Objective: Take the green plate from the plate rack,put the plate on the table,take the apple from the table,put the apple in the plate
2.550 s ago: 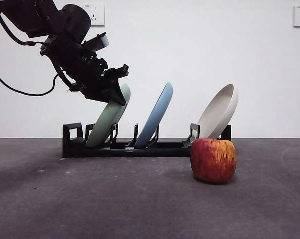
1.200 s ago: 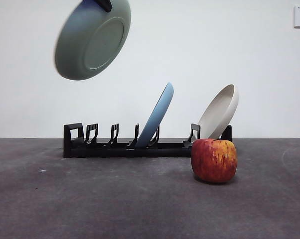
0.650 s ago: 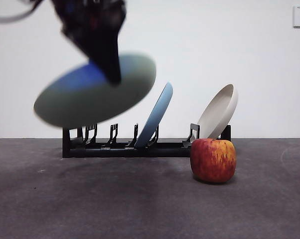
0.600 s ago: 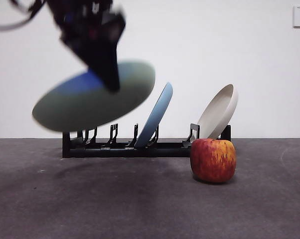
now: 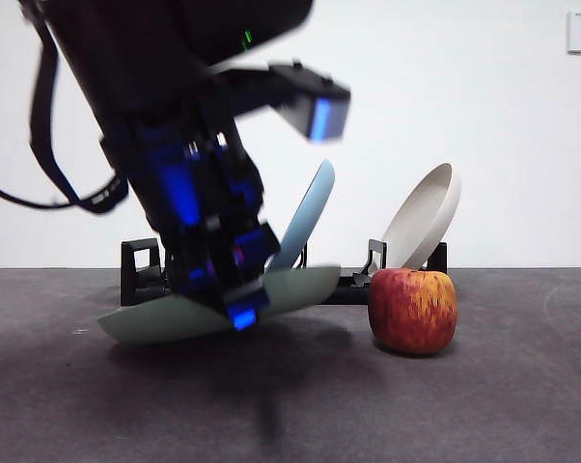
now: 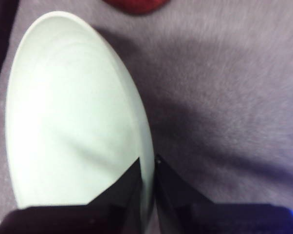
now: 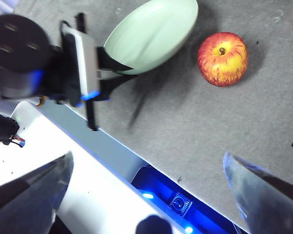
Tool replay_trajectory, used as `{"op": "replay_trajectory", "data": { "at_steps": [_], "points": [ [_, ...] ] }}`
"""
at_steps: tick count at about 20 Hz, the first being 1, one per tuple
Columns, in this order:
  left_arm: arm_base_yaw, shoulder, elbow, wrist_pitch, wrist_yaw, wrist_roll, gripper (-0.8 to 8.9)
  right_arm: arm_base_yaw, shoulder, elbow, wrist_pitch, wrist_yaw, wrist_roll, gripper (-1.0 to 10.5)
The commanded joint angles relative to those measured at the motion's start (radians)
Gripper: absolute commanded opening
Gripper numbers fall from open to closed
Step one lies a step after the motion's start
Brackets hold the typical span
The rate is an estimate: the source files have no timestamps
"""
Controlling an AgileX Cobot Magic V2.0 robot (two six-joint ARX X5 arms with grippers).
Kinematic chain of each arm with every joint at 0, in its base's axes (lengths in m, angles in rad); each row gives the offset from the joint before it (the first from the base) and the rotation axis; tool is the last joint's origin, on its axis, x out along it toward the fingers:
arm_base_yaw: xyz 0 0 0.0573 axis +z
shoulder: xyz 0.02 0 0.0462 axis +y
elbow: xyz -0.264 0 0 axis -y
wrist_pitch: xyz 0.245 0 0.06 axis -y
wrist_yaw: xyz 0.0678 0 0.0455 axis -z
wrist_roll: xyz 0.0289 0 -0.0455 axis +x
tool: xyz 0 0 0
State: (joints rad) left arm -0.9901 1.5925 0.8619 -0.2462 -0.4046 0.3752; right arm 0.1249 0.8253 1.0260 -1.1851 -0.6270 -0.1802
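One left gripper (image 6: 147,168) with fingers clamped on the green plate (image 5: 155,316) rim, plate tilted low over the counter (image 5: 484,405), apple (image 5: 413,311) just beside, right gripper (image 7: 146,180) fingers spread wide, holding nothing.

No readable text, label, brand, number or sign anywhere.
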Motion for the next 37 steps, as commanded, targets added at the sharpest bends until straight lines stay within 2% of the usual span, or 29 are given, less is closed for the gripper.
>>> {"op": "replay_trajectory", "data": {
  "at_steps": [1,3,6,9,15,21,24,28,34,37],
  "points": [
    [-0.013,0.053,-0.008,0.020,0.014,-0.006,-0.07,0.003,-0.001,0.001,0.000,-0.002,0.000,6.9],
    [-0.022,0.069,-0.008,0.020,0.026,-0.042,-0.08,0.003,-0.001,0.001,0.000,-0.002,0.000,6.9],
    [-0.023,0.072,-0.008,-0.010,0.098,-0.124,0.21,0.003,-0.001,0.001,0.001,-0.002,-0.001,6.9],
    [-0.023,0.072,-0.007,-0.010,0.100,-0.148,2.41,0.003,-0.001,0.001,0.000,-0.002,0.000,6.9],
    [-0.023,0.034,0.004,-0.033,0.095,-0.168,2.53,0.003,-0.001,0.001,-0.005,-0.002,0.000,6.9],
    [-0.023,-0.161,0.160,-0.261,0.103,-0.230,2.53,0.003,0.041,0.001,0.100,0.002,0.033,6.9],
    [-0.023,-0.261,0.271,-0.389,0.112,-0.288,2.52,0.015,0.106,0.001,0.190,0.010,0.035,6.9],
    [-0.023,-0.374,0.372,-0.496,0.126,-0.330,2.52,0.101,0.249,0.001,0.342,0.134,0.051,6.9],
    [-0.023,-0.471,0.390,-0.603,0.125,-0.351,2.52,0.242,0.508,0.001,0.542,0.309,0.056,6.9],
    [-0.023,-0.483,0.390,-0.669,0.128,-0.381,2.52,0.277,0.611,0.001,0.605,0.349,0.056,6.9]
  ]
}}
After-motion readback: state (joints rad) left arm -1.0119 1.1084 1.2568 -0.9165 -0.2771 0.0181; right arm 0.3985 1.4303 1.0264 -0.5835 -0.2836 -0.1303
